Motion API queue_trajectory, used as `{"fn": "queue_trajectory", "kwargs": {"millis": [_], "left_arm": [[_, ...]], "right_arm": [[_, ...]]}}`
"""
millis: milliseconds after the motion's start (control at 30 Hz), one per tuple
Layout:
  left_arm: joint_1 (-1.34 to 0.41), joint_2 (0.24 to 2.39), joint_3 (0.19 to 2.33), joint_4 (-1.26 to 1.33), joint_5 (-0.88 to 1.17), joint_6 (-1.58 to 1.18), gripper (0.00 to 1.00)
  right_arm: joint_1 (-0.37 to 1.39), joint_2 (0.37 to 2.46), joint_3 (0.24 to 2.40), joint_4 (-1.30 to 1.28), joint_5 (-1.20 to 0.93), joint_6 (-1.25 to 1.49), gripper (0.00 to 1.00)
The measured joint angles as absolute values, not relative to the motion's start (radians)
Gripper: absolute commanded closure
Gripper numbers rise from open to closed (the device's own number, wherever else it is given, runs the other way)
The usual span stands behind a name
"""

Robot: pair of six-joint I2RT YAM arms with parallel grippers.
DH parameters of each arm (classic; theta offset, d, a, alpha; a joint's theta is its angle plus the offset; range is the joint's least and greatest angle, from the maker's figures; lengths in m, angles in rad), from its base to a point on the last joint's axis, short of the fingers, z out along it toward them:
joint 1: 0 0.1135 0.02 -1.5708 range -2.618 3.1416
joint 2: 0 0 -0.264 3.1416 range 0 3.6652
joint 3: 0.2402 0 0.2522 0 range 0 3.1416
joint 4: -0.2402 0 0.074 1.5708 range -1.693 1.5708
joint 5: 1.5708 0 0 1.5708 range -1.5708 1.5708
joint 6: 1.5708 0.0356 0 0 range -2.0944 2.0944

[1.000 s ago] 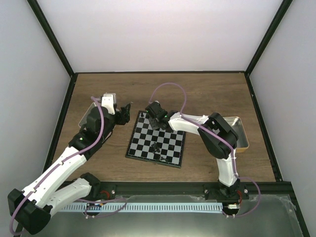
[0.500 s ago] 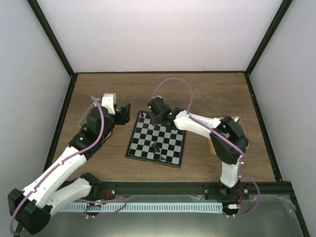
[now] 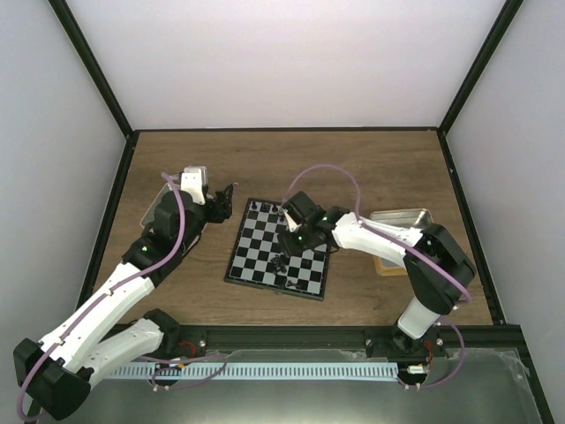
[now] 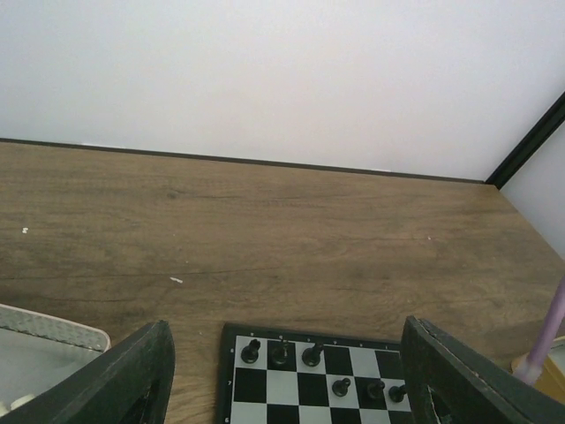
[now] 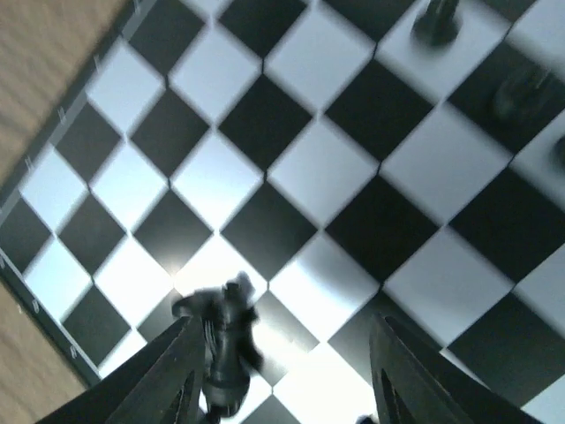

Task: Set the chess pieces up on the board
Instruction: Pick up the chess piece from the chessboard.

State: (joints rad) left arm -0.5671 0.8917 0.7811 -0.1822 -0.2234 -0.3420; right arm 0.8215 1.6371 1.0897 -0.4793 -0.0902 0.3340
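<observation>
My right pincer, spread, hangs over the flat, slightly skewed board. A blurred black piece sits beside one finger. My left pincer is spread too.

Lab robot cell: white walls, black frame posts, wooden tabletop

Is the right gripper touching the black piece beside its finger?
Cannot tell. Right wrist view: the black piece overlaps a finger, too blurred to show a gap.

No writing, label, brand or number can be read in any view. The board carries tiny pale marks along its dark rim (seen from both wrist cameras), but they are too small and blurred to make out.
</observation>
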Motion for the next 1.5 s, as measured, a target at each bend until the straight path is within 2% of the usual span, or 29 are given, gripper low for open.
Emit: {"fn": "queue_trajectory", "kwargs": {"millis": [167, 433, 967, 1233, 1500], "left_arm": [[-0.567, 0.892, 0.781, -0.176, -0.219, -0.346, 0.28], [-0.567, 0.892, 0.781, -0.174, -0.212, -0.353, 0.28], [-0.567, 0.901, 0.781, -0.173, -0.204, -0.356, 0.28], [-0.567, 0.901, 0.781, -0.173, -0.205, -0.356, 0.28], [-0.567, 0.901, 0.781, -0.173, -0.205, -0.356, 0.28]], "right_arm": [[0.838, 1.637, 1.040, -0.516, -0.168, 0.330, 0.47], [0.860, 1.685, 1.046, -0.516, -0.175, 0.343, 0.59], [0.869, 1.737, 1.071, -0.520, -0.148, 0.348, 0.61], [0.887, 1.761, 1.101, -0.542, -0.068, 0.361, 0.81], [0.887, 1.761, 1.103, -0.544, -0.040, 0.403, 0.89]]}}
